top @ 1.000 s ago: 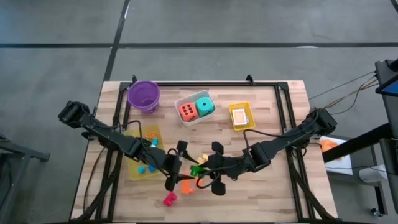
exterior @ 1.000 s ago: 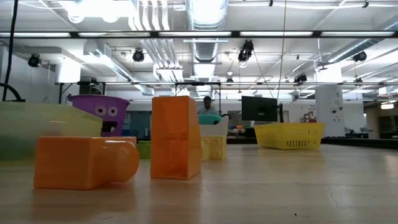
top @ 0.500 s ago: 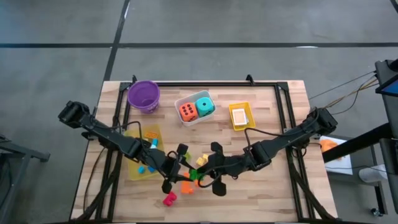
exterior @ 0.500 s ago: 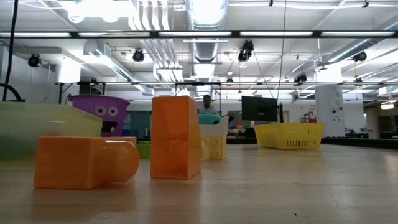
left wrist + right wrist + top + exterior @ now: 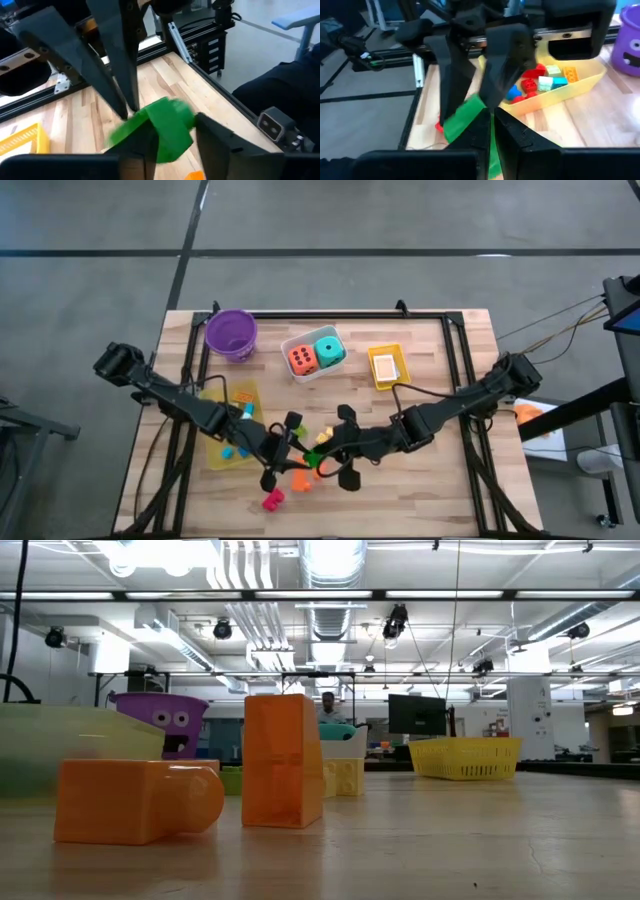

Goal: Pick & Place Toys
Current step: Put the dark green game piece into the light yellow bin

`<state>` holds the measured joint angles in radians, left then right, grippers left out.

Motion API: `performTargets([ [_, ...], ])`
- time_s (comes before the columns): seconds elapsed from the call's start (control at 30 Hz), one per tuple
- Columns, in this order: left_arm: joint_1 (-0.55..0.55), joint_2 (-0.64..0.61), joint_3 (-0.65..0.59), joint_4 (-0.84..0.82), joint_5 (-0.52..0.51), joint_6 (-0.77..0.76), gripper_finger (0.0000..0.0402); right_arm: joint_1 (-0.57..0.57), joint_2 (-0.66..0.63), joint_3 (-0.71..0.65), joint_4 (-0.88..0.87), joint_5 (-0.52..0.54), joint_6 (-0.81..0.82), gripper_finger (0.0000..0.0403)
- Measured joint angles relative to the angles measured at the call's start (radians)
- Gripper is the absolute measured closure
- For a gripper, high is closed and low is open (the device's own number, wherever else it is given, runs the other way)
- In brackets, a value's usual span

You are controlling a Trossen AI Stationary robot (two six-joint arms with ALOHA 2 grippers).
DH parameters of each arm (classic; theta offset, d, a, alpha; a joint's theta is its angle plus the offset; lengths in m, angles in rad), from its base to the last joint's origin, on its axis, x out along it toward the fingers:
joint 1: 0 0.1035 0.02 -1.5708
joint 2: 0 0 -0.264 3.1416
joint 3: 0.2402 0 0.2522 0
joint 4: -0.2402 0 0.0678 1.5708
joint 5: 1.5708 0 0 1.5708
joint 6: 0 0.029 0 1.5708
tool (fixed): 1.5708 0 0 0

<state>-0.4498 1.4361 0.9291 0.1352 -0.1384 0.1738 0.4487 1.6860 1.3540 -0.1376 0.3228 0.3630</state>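
A green block sits between my two grippers over the table's middle, near the front edge. My left gripper comes from the left and my right gripper from the right; the right one is shut on the block, the left one is still closing on it. It also shows in the left wrist view and the right wrist view. Orange blocks, a yellow block and a red-pink block lie on the table around them. Neither gripper shows in the low view. My left gripper has the green block's thick end between its two fingers, which come level from the table's left. The block is tilted and looks clear of the table. My right gripper pinches the block's thinner opposite end between its two nearly closed fingers. They come level from the table's right and face the left gripper's fingers.
A long yellow tray with several blocks lies at the left. At the back stand a purple bowl, a white tray with an orange and a teal die, and a small yellow tray with a card. Two orange blocks are at the left and middle front of the low view.
My right gripper has hardly moved from its place by the left gripper, with the green block between them. The loose blocks have stayed where they were.
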Motion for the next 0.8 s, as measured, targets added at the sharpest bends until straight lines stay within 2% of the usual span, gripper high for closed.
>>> performTargets([
  [0.13,0.002,0.0,0.001,0.0,-0.011,-0.003,0.0313,0.0,0.0,0.0,0.001,-0.003,0.003,0.0385],
  [0.37,0.004,0.0,0.001,-0.038,-0.089,-0.003,0.039,0.003,0.005,0.0,-0.004,-0.013,0.003,0.0384],
  [0.63,0.003,0.0,0.001,-0.076,-0.094,-0.001,0.0394,0.003,0.006,0.0,-0.005,-0.012,0.002,0.0384],
  [0.8,0.002,-0.001,0.002,-0.172,-0.105,-0.097,0.0395,0.009,0.004,0.0,-0.055,-0.011,0.014,0.0384],
])
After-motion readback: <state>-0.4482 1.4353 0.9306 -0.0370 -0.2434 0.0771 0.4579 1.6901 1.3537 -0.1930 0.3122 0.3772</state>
